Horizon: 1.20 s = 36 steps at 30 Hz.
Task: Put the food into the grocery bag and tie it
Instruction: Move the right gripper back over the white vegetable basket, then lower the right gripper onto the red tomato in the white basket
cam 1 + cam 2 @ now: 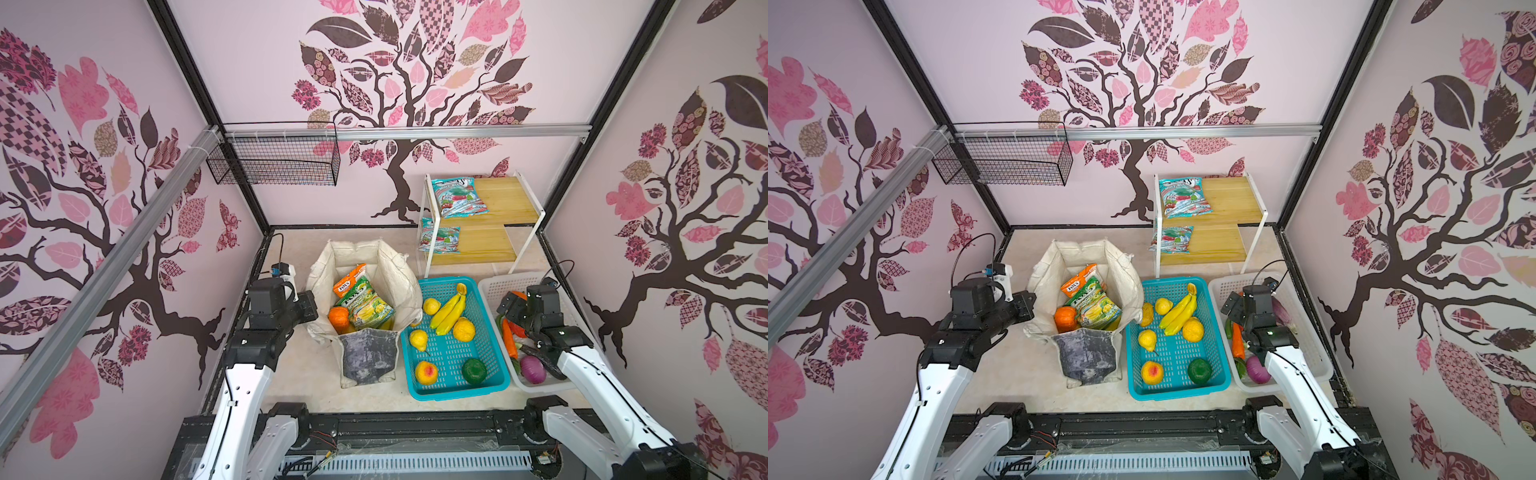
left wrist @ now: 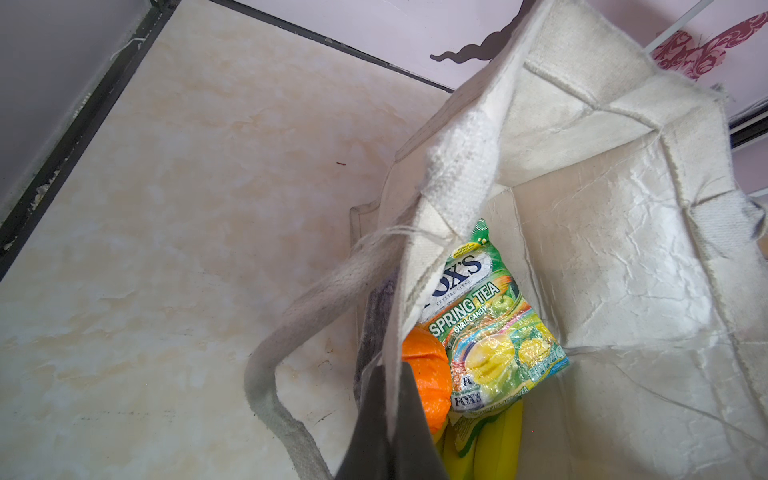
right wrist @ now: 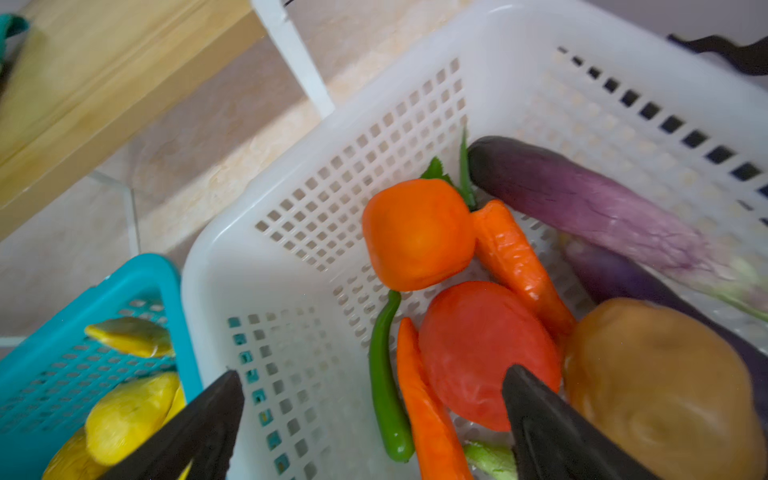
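Grocery bag [image 1: 357,253] stands open on the table [image 1: 299,374], just left of the teal basket [image 1: 457,390], dark printed panel facing the robot. Inside it: green-yellow sweet packet [image 2: 494,332] on top, orange FOX'S packet [image 1: 349,280] behind it near the back wall, round orange [image 2: 428,382] at the near-left corner, banana bunch [image 2: 498,440] partly under the green-yellow packet. Round red vegetable [image 3: 486,353] not in the bag, lies in the white basket [image 3: 415,83] among a carrot [image 3: 515,257], green chilli [image 3: 384,395] and aubergine [image 3: 582,199]. Left gripper [image 2: 388,374] fingers pinched tight on the bag's left rim, cloth running between them; one handle [image 2: 291,324] loops down outside the bag. Right gripper [image 3: 374,378] spread wide over the white basket, nothing held; one finger overlaps the red vegetable in the wrist view, contact cannot tell. Teal basket sits against the white one, holds a second banana bunch [image 1: 449,311] and lemons [image 1: 419,338]. Wooden shelf [image 1: 507,195] at the back
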Motion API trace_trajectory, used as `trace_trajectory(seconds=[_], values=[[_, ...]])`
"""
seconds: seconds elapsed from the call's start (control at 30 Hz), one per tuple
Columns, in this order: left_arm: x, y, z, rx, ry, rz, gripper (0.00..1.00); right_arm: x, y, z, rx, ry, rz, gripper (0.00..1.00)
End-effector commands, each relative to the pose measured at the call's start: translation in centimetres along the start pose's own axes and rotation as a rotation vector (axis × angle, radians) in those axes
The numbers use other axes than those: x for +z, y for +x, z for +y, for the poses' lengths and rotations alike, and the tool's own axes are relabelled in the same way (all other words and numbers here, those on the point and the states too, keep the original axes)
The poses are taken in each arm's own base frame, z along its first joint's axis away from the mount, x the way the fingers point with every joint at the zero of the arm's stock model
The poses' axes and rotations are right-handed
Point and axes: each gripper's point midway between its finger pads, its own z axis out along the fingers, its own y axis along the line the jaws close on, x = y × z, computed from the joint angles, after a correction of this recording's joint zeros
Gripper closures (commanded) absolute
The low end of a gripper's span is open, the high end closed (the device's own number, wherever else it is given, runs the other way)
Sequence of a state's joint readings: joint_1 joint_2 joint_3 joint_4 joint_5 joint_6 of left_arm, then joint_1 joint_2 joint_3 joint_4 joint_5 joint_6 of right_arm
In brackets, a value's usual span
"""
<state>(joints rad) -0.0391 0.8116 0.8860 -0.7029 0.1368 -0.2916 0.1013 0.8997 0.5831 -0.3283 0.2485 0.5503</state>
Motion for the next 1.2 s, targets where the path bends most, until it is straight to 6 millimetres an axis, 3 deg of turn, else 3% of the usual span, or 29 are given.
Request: trace_trajectory(seconds=[0.0, 0.23, 0.73, 0.97, 1.17], values=[[0.2, 0.2, 0.1, 0.0, 0.005, -0.007, 1.0, -0.5, -1.2, -1.4, 0.052, 0.049, -0.095, 0.0], [0.2, 0.2, 0.1, 0.001, 0.004, -0.009, 1.0, 0.9, 0.7, -2.9, 0.082, 0.107, -0.07, 0.0], [0.0, 0.2, 0.1, 0.005, -0.004, -0.017, 1.0, 3.3, 3.4, -3.8, 0.055, 0.153, 0.013, 0.01], [-0.1, 0.2, 0.1, 0.005, 0.0, -0.017, 1.0, 2.9, 2.5, -3.5, 0.057, 0.144, -0.014, 0.0], [-0.1, 0.2, 0.1, 0.006, 0.001, -0.019, 1.0, 3.9, 3.9, -4.3, 0.059, 0.187, 0.028, 0.01]])
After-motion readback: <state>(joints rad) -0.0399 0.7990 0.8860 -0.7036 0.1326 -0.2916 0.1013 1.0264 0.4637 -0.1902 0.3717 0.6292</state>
